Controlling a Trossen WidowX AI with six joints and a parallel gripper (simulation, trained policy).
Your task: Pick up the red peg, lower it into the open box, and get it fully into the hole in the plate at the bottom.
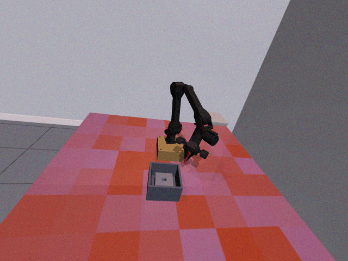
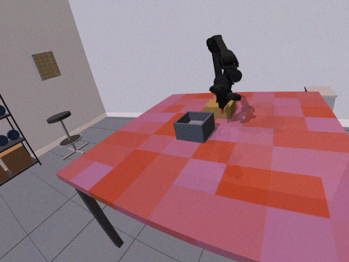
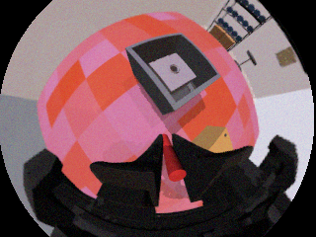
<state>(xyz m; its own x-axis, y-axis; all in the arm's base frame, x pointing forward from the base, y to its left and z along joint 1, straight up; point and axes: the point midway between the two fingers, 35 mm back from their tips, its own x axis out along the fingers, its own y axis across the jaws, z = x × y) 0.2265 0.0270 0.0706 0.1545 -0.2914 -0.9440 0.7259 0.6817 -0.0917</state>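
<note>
One red peg gripped above the surface, its box waiting

Leftmost from the top view, the grey open box (image 1: 164,193) (image 2: 188,132) (image 3: 153,88), square and smooth-walled, holds a pale flat plate (image 1: 160,182) (image 2: 194,122) (image 3: 163,74) with a round hole; next, the tan block (image 1: 170,155) (image 2: 229,113) (image 3: 209,138), matte and boxy, sits under the arm's base; rightmost, the black, angular jaws (image 1: 186,159) (image 2: 222,107) are closed on the slim, round red peg (image 1: 185,160) (image 2: 222,111) (image 3: 173,163), outside the box; best to carry it above the rim, square it upright over the hole, then lower gently
</note>
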